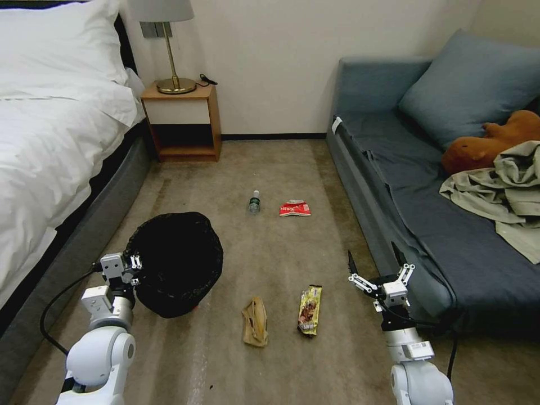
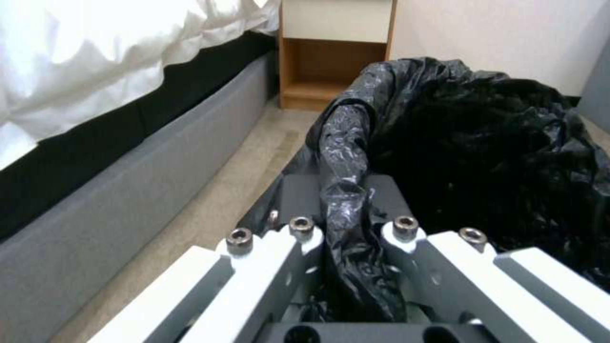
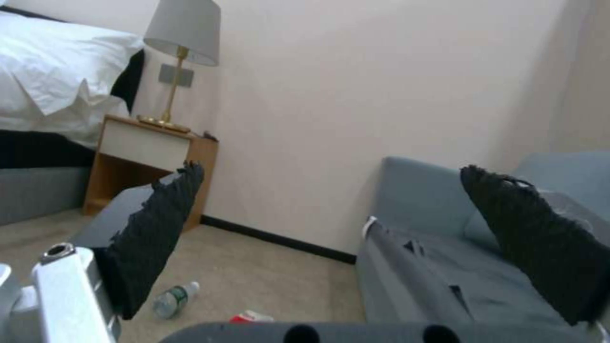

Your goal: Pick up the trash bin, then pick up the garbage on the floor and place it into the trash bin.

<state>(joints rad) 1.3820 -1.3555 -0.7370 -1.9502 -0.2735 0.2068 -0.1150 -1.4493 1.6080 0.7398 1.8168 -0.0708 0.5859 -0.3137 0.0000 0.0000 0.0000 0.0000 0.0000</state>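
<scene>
The trash bin, lined with a glossy black bag, is tilted above the carpet near the bed. My left gripper is shut on the trash bin's left rim, the bag bunched between its fingers. Garbage lies on the floor: a tan paper bag, a gold-brown snack wrapper, a red-and-white packet and a clear bottle. The bottle and packet also show past my right gripper. My right gripper hangs open beside the sofa, right of the wrapper, holding nothing.
A white bed runs along the left and a grey-blue sofa along the right, with a beige cloth heap and brown plush toy on it. A wooden nightstand with a lamp stands at the back wall.
</scene>
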